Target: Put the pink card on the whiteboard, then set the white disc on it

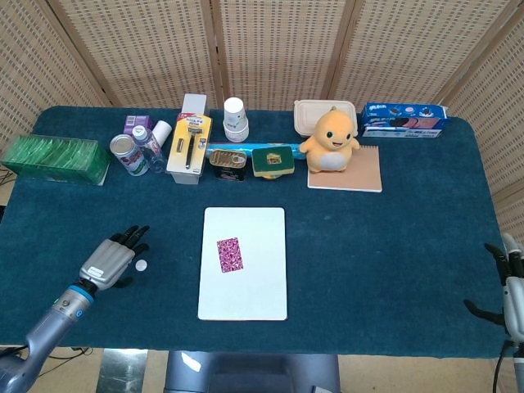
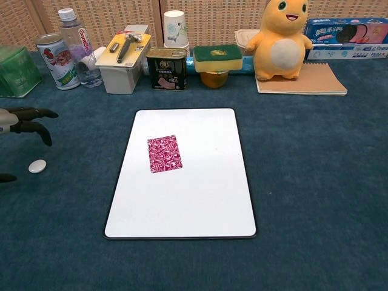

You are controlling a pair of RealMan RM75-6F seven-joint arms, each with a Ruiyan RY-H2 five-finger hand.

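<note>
The pink patterned card (image 1: 230, 255) (image 2: 164, 153) lies flat on the whiteboard (image 1: 258, 291) (image 2: 200, 206), in its upper left part. The small white disc (image 1: 141, 264) (image 2: 37, 165) rests on the blue cloth well to the left of the board. My left hand (image 1: 112, 257) (image 2: 23, 119) hovers just left of the disc, fingers spread and nothing in it. My right hand (image 1: 510, 282) shows only at the far right edge of the head view, fingers apart and empty.
Along the back stand a green box (image 1: 56, 160), a can (image 1: 125, 153), a bottle (image 1: 148, 147), a razor box (image 1: 188, 147), a paper cup (image 1: 236, 119), a tin (image 1: 228, 160), a sponge (image 1: 273, 160), a yellow plush toy (image 1: 331, 141) on a notebook, and a biscuit box (image 1: 404, 119).
</note>
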